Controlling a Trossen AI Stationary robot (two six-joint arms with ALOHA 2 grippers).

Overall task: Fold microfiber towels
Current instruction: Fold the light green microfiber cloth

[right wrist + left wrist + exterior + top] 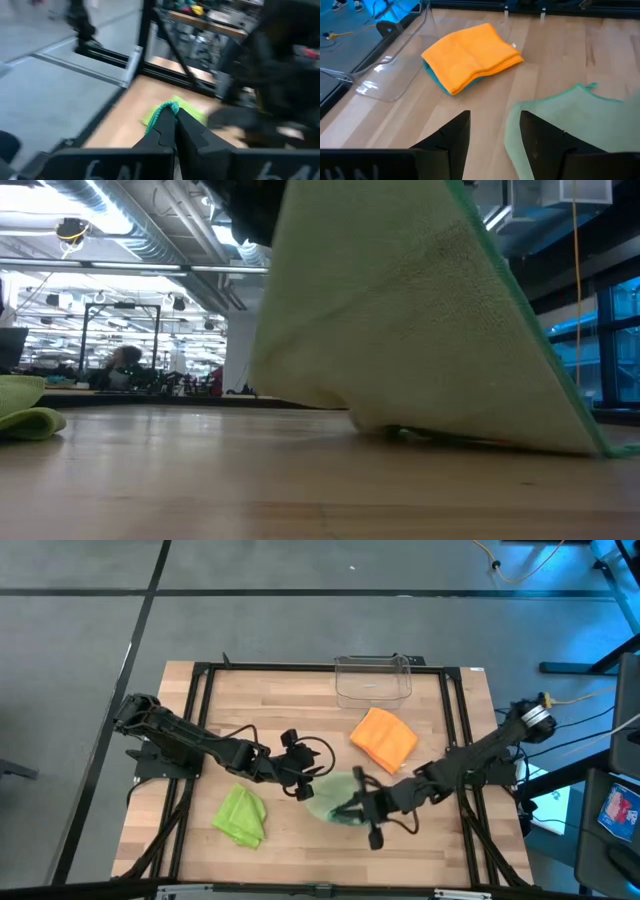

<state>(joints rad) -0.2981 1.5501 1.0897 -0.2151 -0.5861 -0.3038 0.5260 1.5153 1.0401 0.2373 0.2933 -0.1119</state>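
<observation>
Right gripper: the right gripper (172, 116) sits near the table's near-centre, its dark fingers pressed tight together on the teal-stitched edge of the large pale sage green microfiber towel (334, 798).
Sage towel: one edge is lifted off the wooden table (300, 700) by that pinch; in the low view the cloth (420, 320) hangs as a wide slanted sheet, its bottom edge resting on the wood.
Left gripper: the left gripper (492, 135) is just to the left of the sage towel, its two fingers standing apart with bare wood between them, holding nothing; the towel's left edge (560, 130) lies beside and partly behind one finger.
Orange towel: a folded orange microfiber towel (384, 738) lies far and to the right of both grippers, with a teal cloth (431, 75) showing under its edge.
Lime towel: a crumpled bright lime green microfiber towel (242, 816) lies near the left front, apart from the left gripper.
Bin: a clear plastic bin (373, 679) stands at the far edge, beyond the orange towel.
</observation>
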